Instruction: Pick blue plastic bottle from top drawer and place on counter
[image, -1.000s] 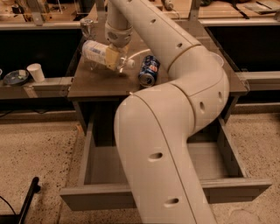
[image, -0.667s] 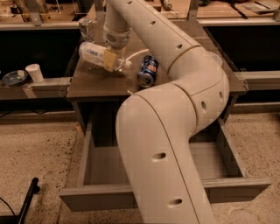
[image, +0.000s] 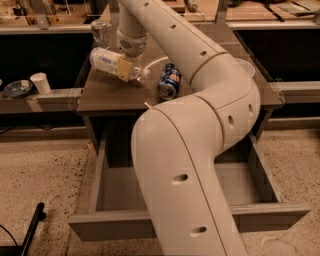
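Camera view: we see the robot's big white arm (image: 190, 150) fill the centre of the frame, reaching up to the upper left. There the gripper (image: 125, 70) is letting go of the blue plastic bottle (image: 107, 61), tan fingers (image: 121, 69) opening around its body btwn label and neck. The bottle lies on its side, low over the counter (image: 105, 97) near its left rear corner; we can't tell if it touches. Below, the top drawer (image: 110, 225) stands pulled out, and what we see of its inside is bare.

We judge the bottle light, thin-walled, smooth and a bit slippery; it may dent if squeezed hard. Best hold: mid-body, approx. where it was just gripped.

Writing: the bottle's pale label has faint print, unreadable. A blue soda can (image: 169, 81) just right of the gripper shows red/white marks, brand not legible.
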